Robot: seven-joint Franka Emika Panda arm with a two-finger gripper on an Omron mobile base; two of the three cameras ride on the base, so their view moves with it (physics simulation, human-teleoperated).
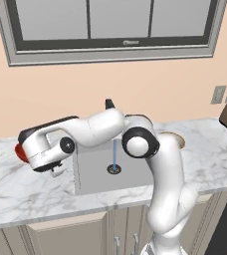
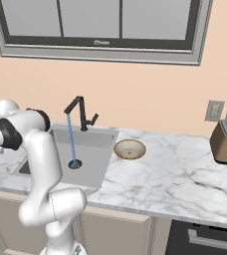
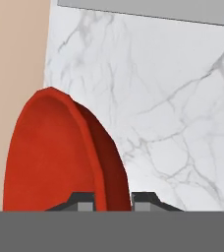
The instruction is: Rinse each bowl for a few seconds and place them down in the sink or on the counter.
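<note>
In the hand view the two dark fingertips of the gripper (image 3: 113,201) stand at the bottom centre, pinched on either side of the rim of the glossy red shallow bowl (image 3: 55,152) — the jaws are clenched on that rim, and the bowl rises edge-on through the lower left of the frame over the white grey-veined marble counter (image 3: 173,98). In the left base view a sliver of red shows at the far left, behind the hand, well left of the grey rectangular sink (image 1: 93,172), where a thin blue stream of water (image 2: 71,137) falls from the slim black faucet (image 2: 79,112). The beige bowl with the brownish rim (image 2: 129,149) sits on the counter just right of the basin. The step appears to be carrying the red bowl to the water; done well, it means keeping the pinch firm, lifting clear of the basin's edge, and bringing the bowl's hollow under the stream — not past it.
</note>
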